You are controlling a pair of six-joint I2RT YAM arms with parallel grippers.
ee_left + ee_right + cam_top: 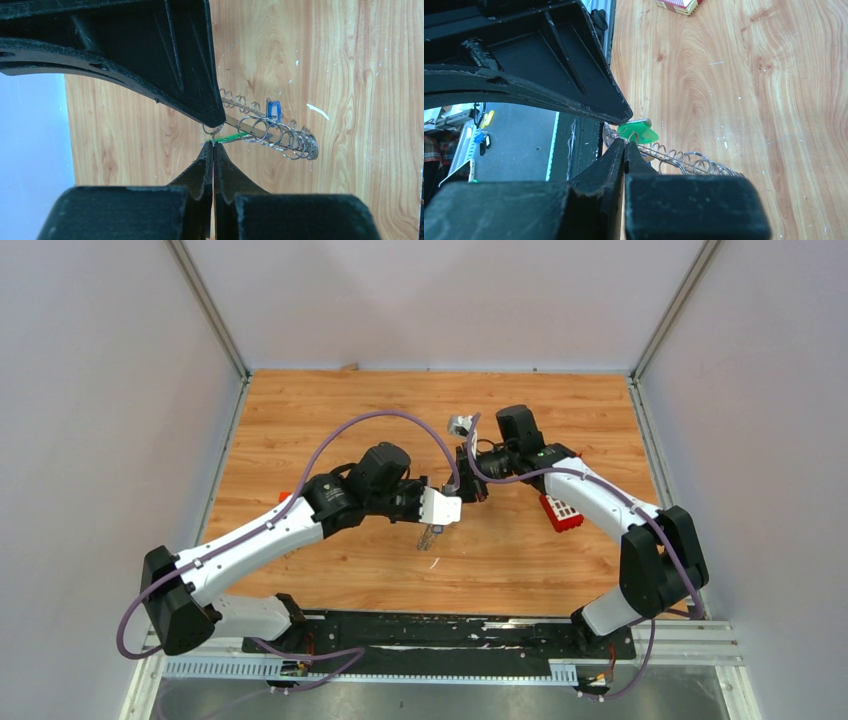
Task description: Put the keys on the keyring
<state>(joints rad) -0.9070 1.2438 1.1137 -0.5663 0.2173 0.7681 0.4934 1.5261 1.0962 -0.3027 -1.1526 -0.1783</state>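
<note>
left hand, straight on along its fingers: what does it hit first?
Probably the keyring's small loop, just off the left hand's tips by the green key; the right hand is right behind it.

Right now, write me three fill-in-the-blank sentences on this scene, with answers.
The key beside the right hand has a ____ head.
The other key, by the keyring in the left wrist view, has a ____ head.
The left hand is ____, not open.
Missing words: green; blue; shut.
</note>
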